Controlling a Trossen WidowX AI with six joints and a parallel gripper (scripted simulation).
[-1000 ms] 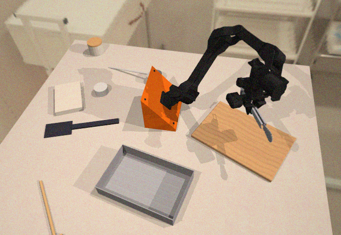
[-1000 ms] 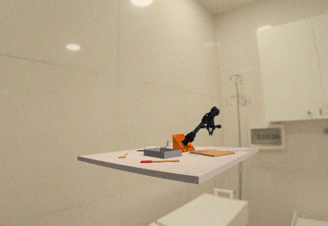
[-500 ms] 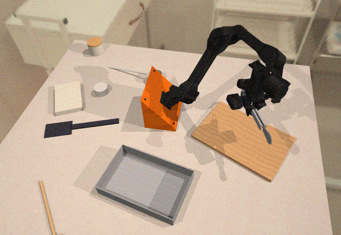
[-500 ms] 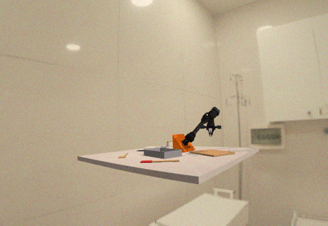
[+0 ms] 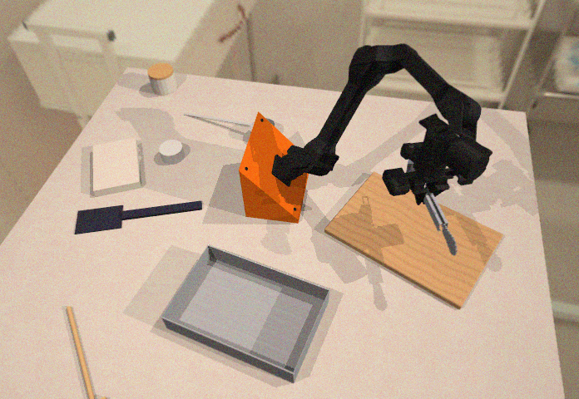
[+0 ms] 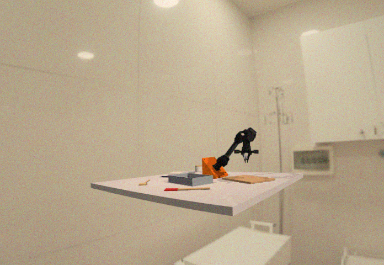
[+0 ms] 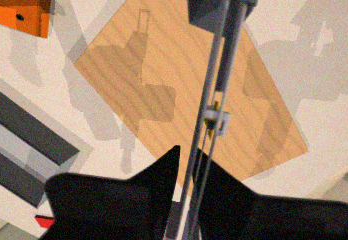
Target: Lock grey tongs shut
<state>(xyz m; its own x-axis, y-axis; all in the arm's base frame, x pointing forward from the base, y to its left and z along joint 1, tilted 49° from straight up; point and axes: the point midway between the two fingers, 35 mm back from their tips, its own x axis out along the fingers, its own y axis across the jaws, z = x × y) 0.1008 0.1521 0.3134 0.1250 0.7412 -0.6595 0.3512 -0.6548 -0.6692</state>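
The top view looks steeply down, fairly close; the exterior view looks across from far off; the wrist view looks past the claw (image 5: 424,197) (image 6: 246,159) (image 7: 188,150). Top and wrist share the wooden board (image 5: 413,239) (image 6: 249,179) (image 7: 182,80).
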